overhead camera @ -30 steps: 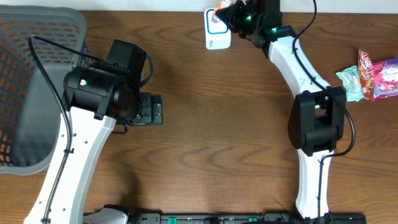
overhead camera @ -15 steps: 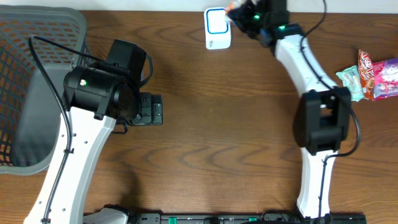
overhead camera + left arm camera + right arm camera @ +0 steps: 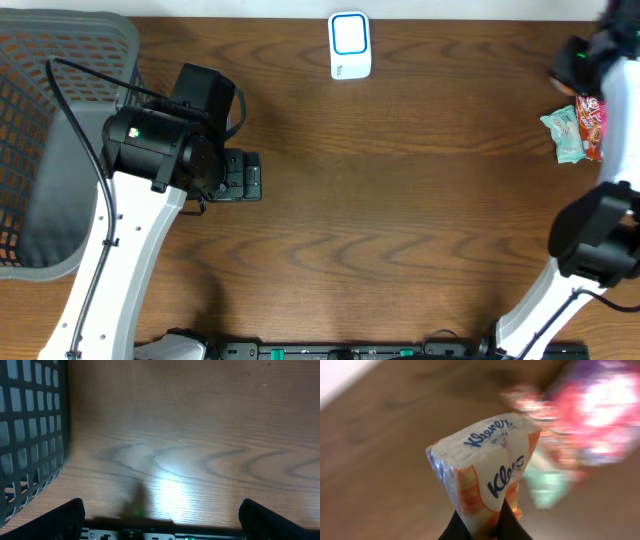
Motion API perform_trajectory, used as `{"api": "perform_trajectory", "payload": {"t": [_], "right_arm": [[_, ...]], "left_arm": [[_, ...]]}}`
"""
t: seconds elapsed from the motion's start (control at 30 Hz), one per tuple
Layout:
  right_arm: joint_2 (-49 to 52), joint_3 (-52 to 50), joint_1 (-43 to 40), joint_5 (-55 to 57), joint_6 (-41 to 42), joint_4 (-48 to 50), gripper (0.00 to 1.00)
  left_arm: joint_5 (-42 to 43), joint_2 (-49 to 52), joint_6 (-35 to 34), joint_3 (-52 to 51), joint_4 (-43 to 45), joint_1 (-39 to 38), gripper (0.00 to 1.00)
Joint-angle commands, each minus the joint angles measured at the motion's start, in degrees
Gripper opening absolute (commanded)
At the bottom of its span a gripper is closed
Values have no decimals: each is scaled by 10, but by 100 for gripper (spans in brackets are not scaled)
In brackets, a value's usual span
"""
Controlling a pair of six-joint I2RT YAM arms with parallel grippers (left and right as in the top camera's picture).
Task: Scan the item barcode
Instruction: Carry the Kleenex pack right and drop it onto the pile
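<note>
Clenched at the bottom of the right wrist frame, the right pincer [image 3: 484, 529] grips an orange-and-white Kleenex tissue pack [image 3: 485, 467] by its lower end. The brand face is turned to the camera and no barcode shows on it. Just behind, blurred in the upper right of that frame, lies a heap of bright snack packets [image 3: 592, 415]. The overhead view shows them at the right edge [image 3: 577, 125], with the right arm reaching in above them toward the upper right corner.

The white, blue-ringed scanner [image 3: 350, 45] sits at the top centre of the tabletop [image 3: 400, 200], well apart from the held pack. By that gap, no scan is under way at this moment. The pictures do not settle whether the pack's code has been read. If not, the pack has to be carried across and its coded face presented to the scanner.

The bare wood between pack and scanner holds nothing in the way. Farther left, the left pincer [image 3: 240, 177] hovers over the wood, released and holding nothing, clear of that route. A grey mesh basket [image 3: 60, 60] fills the upper left corner.
</note>
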Motion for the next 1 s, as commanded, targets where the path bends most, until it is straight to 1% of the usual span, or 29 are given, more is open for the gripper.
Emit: {"api": "perform_trajectory", "payload": {"t": [0.0, 0.2, 0.3, 0.37, 0.63, 0.73, 0.87, 0.97], "right_arm": [[17, 3, -27, 70, -56, -12, 1], [42, -1, -80, 80, -42, -34, 1], [46, -4, -102, 101, -1, -45, 1], [46, -4, -114, 98, 10, -46, 1], [46, -4, -129, 19, 9, -13, 1], [47, -5, -123, 10, 9, 9, 5], [54, -8, -118, 11, 9, 41, 14], [68, -8, -119, 12, 18, 55, 18]], "left_arm": [[-3, 2, -1, -2, -2, 3, 98], [-3, 2, -1, -2, -2, 3, 98], [-3, 2, -1, -2, -2, 3, 98], [-3, 2, -1, -2, -2, 3, 98], [-3, 2, -1, -2, -2, 3, 98], [-3, 2, -1, -2, -2, 3, 98], [-3, 2, -1, -2, -2, 3, 98], [-3, 2, -1, -2, -2, 3, 98]]}}
